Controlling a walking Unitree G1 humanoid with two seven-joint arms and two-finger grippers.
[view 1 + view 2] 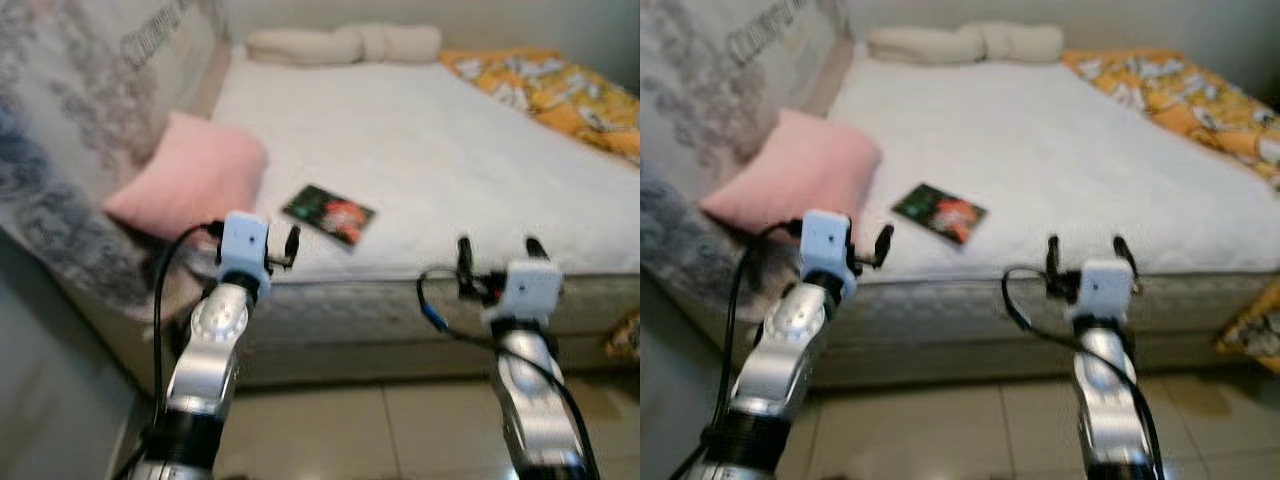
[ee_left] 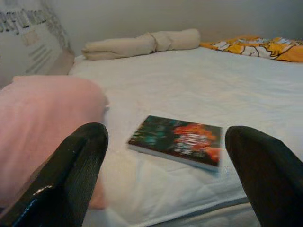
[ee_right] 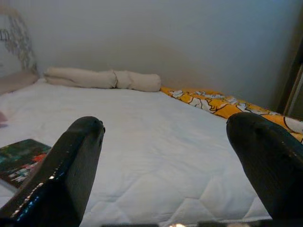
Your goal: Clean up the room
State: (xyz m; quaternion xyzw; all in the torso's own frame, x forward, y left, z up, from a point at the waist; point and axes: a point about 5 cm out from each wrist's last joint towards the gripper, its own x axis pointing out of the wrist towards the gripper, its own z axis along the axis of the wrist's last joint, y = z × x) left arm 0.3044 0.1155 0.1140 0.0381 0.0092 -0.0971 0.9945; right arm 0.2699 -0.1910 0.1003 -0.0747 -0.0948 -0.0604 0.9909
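Both your left hand [image 1: 279, 249] and right hand [image 1: 497, 256] gape empty; book [image 1: 329, 212] near bed [image 1: 430, 150] front edge could slide off if nudged.

Left pincer [image 2: 165, 161] fingers spread wide, nothing between them. Book [image 2: 177, 140] flat on the white bed [image 2: 227, 90] at 12 o'clock. Pink pillow [image 2: 45, 127] at 10 o'clock, beige bolster [image 2: 142, 43] far end, orange blanket [image 2: 265, 47] at 2 o'clock.

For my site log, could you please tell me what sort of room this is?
Most likely a bedroom: a bed with a white mattress, a pink pillow and a rolled beige bolster at its far end, plus an orange patterned blanket.
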